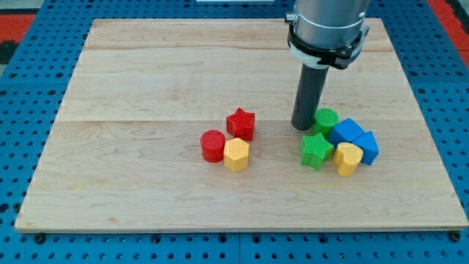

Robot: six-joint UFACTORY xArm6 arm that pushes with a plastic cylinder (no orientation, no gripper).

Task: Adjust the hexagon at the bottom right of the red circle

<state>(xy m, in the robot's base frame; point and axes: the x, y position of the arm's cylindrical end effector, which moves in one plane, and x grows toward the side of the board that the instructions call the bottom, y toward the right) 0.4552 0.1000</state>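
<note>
The red circle (212, 145) lies near the middle of the wooden board (146, 88). The yellow hexagon (236, 155) touches it at its lower right. The red star (240, 124) sits just above the hexagon. My tip (303, 126) stands to the right of these three, about a block's width from the red star, and right next to the left side of the green circle (326, 119).
A cluster lies at the view's right: green circle, green star (316, 150), yellow heart-like block (347, 158), and two blue blocks (346, 132) (367, 147). A blue pegboard (447, 88) surrounds the board.
</note>
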